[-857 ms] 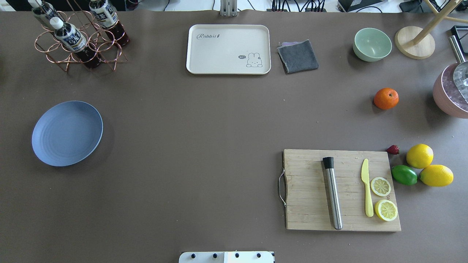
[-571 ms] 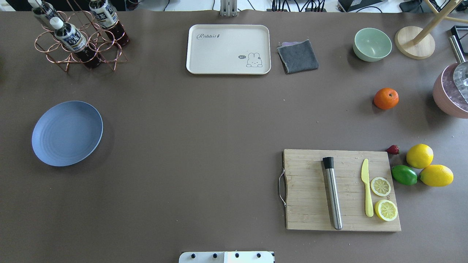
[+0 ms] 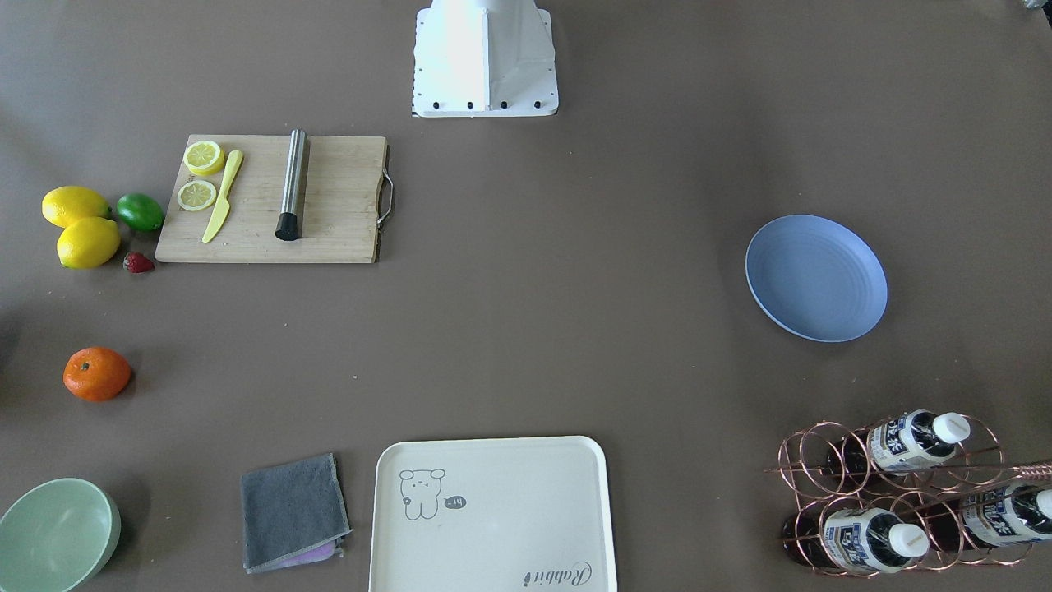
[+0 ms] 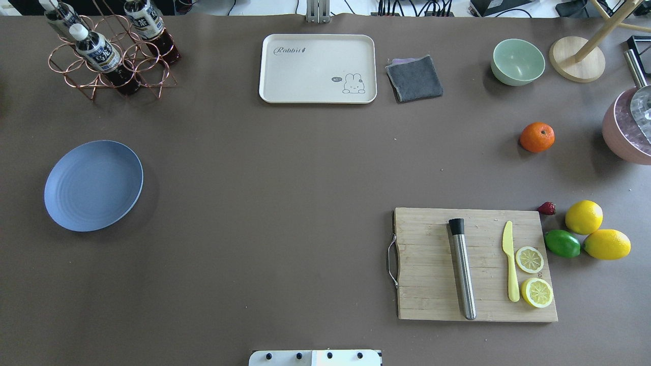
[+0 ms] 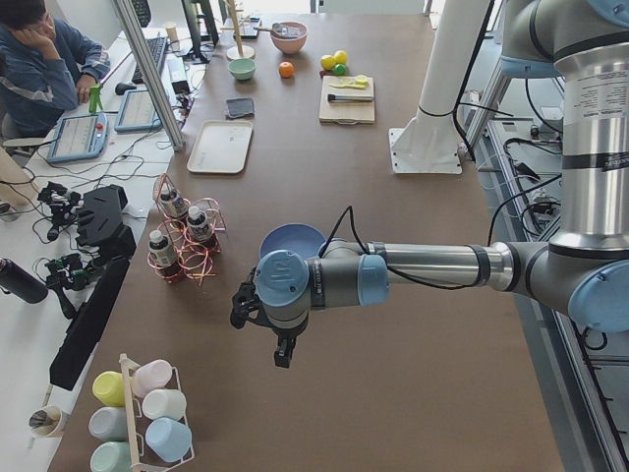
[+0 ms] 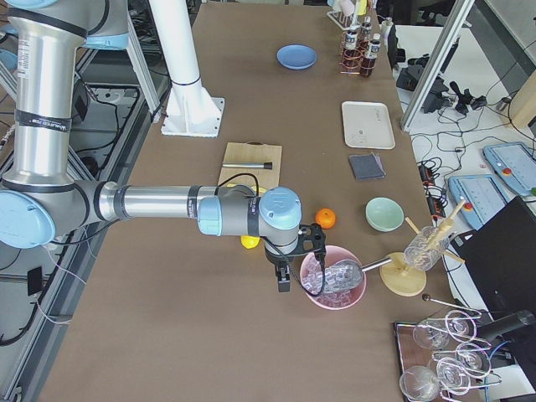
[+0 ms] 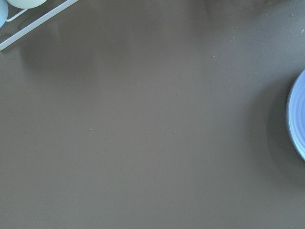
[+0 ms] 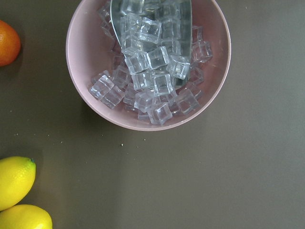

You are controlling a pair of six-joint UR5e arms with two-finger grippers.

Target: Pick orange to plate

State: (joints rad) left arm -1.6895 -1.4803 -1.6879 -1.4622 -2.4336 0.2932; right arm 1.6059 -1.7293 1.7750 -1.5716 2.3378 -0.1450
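Note:
The orange (image 4: 537, 137) lies on the brown table at the right, between the green bowl and the lemons; it also shows as the orange (image 3: 97, 374) and the orange (image 8: 7, 42) at the right wrist view's left edge. The periwinkle plate (image 4: 93, 185) sits empty at the far left, and its rim is the plate (image 7: 298, 114). My left gripper (image 5: 282, 352) hangs over the table near the plate. My right gripper (image 6: 285, 283) hangs beside the pink ice bowl, a little short of the orange. Both show only in side views, so I cannot tell whether they are open or shut.
A pink bowl (image 8: 78, 90) of ice cubes with a metal scoop stands right of the orange. Two lemons (image 4: 584, 217), a lime (image 4: 562, 243) and a cutting board (image 4: 432, 264) lie nearer. At the back stand a cream tray (image 4: 285, 76), grey cloth (image 4: 414, 78), green bowl (image 4: 518, 62) and bottle rack (image 4: 109, 56).

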